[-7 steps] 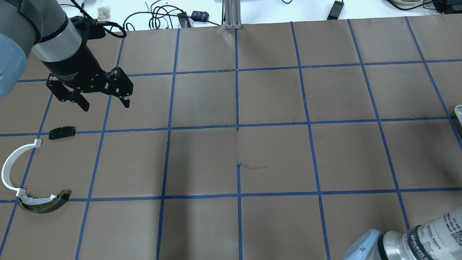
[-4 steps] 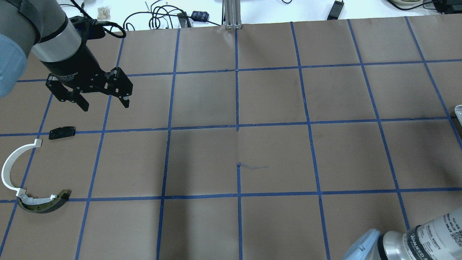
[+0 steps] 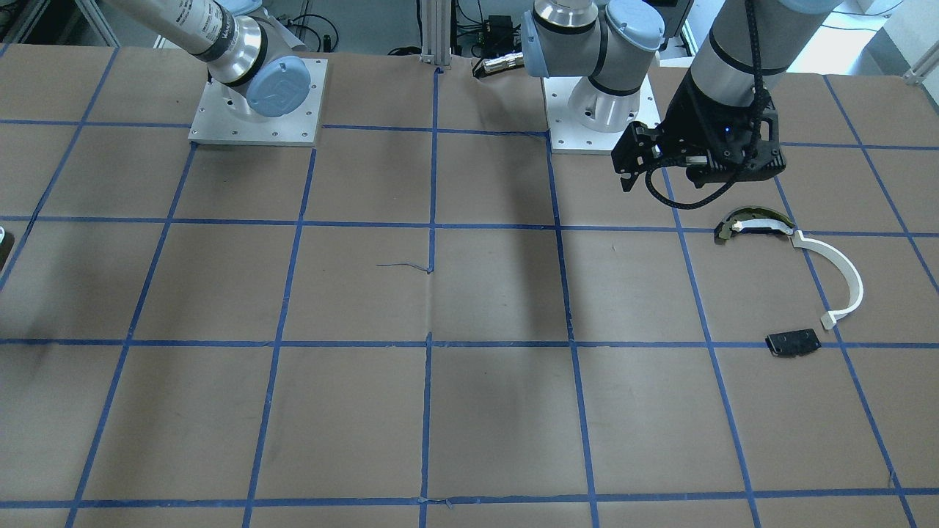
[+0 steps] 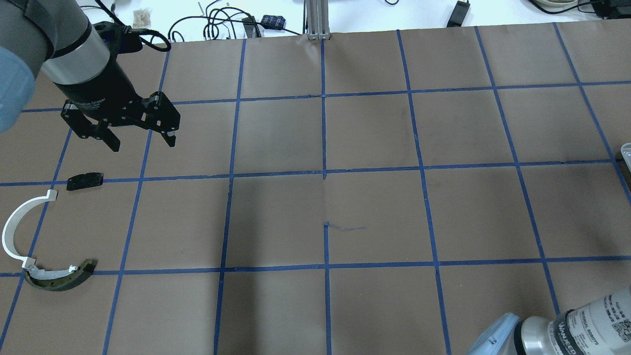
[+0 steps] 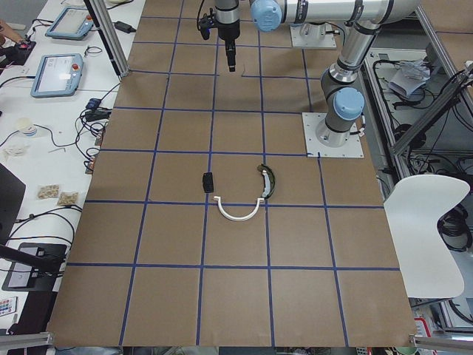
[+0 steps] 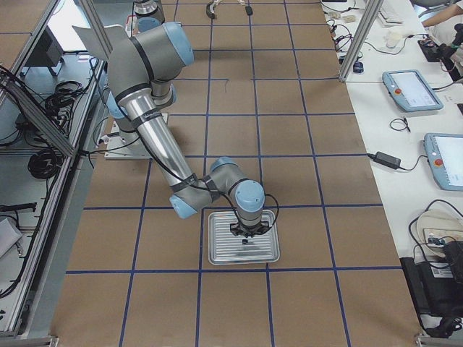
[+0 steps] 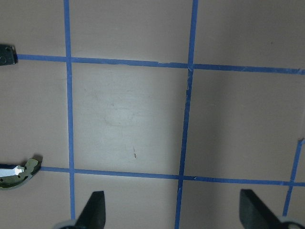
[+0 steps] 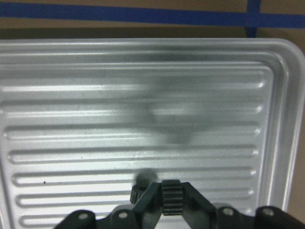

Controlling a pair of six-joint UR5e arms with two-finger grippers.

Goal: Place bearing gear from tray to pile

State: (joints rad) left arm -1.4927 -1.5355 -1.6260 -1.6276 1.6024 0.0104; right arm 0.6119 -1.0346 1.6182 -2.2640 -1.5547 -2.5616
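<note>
In the right wrist view my right gripper [image 8: 170, 192] is shut on a small black toothed bearing gear [image 8: 170, 200], held just above the ribbed silver tray [image 8: 143, 95]. The exterior right view shows this gripper [image 6: 244, 233] over the tray [image 6: 217, 249]. The pile lies at the table's left end: a white half-circle strip [image 4: 11, 231], a curved black-and-cream piece [image 4: 59, 280] and a small black plate [image 4: 85, 181]. My left gripper [image 4: 144, 144] hangs open and empty above the table just beyond the plate. Its wrist view [image 7: 174, 207] shows bare table between the fingers.
The table is brown paper with a blue tape grid. Cables and small boxes [image 4: 231, 22] lie on the white bench beyond the far edge. An aluminium post [image 4: 315, 19] stands at the far middle. The two arm bases [image 3: 257, 103] sit at the robot side.
The left gripper has hardly moved, still open. The pile has not moved.
</note>
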